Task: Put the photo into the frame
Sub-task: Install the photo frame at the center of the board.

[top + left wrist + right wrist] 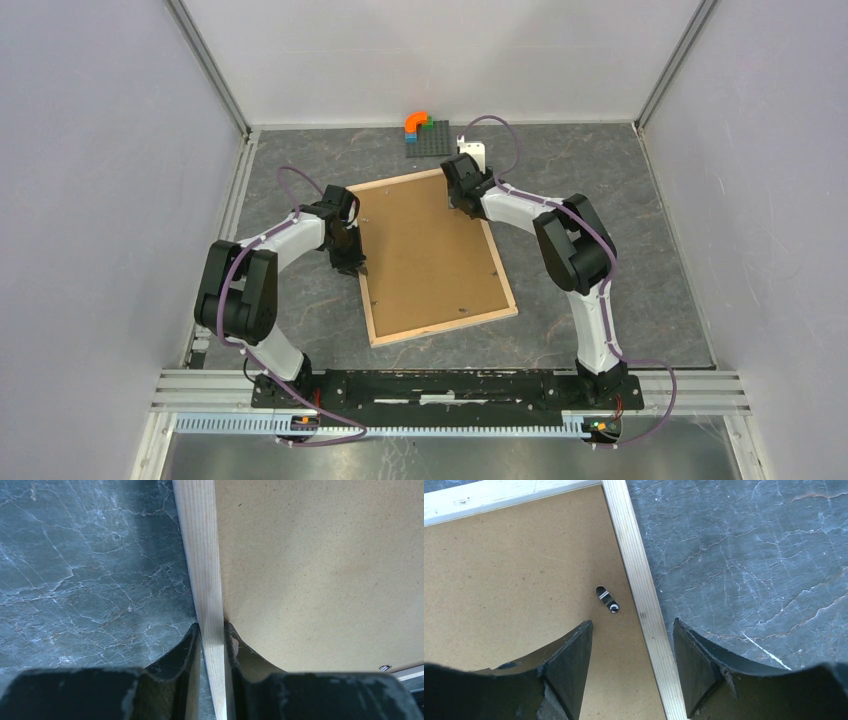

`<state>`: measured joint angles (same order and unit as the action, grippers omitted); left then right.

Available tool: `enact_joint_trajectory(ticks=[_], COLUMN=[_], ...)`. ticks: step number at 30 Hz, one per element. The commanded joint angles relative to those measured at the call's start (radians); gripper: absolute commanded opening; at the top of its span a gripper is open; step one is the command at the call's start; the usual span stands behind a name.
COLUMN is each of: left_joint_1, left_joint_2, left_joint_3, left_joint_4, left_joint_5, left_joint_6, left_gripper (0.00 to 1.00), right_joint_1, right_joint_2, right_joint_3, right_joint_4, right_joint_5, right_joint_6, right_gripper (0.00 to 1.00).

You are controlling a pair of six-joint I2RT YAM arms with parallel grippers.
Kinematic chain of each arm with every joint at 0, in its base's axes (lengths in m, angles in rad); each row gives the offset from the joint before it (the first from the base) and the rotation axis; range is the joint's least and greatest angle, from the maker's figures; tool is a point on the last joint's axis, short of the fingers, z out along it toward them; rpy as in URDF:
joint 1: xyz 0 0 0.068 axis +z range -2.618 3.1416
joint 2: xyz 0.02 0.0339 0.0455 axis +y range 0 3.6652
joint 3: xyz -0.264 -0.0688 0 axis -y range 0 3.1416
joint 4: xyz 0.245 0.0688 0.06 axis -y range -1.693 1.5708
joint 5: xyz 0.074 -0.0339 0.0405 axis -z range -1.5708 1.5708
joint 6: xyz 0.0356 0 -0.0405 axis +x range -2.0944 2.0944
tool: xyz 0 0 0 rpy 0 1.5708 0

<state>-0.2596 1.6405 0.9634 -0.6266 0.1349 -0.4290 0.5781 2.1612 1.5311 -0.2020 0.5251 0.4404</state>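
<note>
Dark marble surface w/ frame face-down, backing board in it, photo unseen, prob. underneath; left jaws pinch left rail, right jaws spread astride right rail.

You see the frame as pale raw wood with fine straight grain, matt. The backing board is brown fibreboard, dull and finely speckled. The worktop looks like dark veined stone, smooth.
</note>
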Motion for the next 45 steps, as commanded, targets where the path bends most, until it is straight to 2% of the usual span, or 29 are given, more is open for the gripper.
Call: enact_joint_trajectory(ticks=[1,3,12,18,24,32,35,38,41,43,45], left_joint_1=[-0.007,-0.007,-0.007,-0.007,-0.007,-0.006,-0.007,-0.007,-0.007,-0.007,-0.007], left_joint_2=[-0.052,-0.051,-0.053,-0.053,-0.053,-0.06,-0.058,-0.059,-0.055,-0.05,-0.036], left_joint_3=[0.011,0.009,0.009,0.011,0.011,0.009,0.011,0.011,0.017,0.021,0.031], left_joint_4=[-0.002,-0.002,-0.001,0.001,0.006,0.008,0.006,0.007,-0.002,-0.002,-0.006], left_joint_5=[0.054,0.054,0.055,0.063,0.074,0.071,0.065,0.05,0.028,0.019,0.009], left_joint_6=[0.029,0.029,0.029,0.026,0.023,0.021,0.021,0.022,0.027,0.029,0.033], left_gripper=[0.02,0.02,0.02,0.02,0.02,0.02,0.02,0.02,0.02,0.02,0.02], right_joint_1=[-0.017,-0.023,-0.037,-0.035,-0.034,-0.029,-0.036,-0.059,-0.063,-0.063,-0.065], right_joint_2=[0.042,0.053,0.092,0.089,0.083,0.101,0.083,0.026,-0.094,-0.185,-0.273], right_joint_3=[0.031,0.036,0.055,0.076,0.059,0.087,0.094,0.062,-0.099,-0.254,-0.406], right_joint_4=[-0.012,-0.007,-0.015,-0.156,-0.22,-0.275,-0.229,-0.171,-0.059,0.021,0.098], right_joint_5=[0.034,0.021,0.004,-0.014,-0.015,-0.023,-0.059,-0.155,-0.244,-0.337,-0.42], right_joint_6=[0.008,0.006,0.03,0.165,0.31,0.36,0.248,0.091,-0.045,-0.094,-0.104], right_gripper=[0.63,0.6,0.58,0.49,0.34,0.29,0.39,0.63,0.79,0.86,0.87])
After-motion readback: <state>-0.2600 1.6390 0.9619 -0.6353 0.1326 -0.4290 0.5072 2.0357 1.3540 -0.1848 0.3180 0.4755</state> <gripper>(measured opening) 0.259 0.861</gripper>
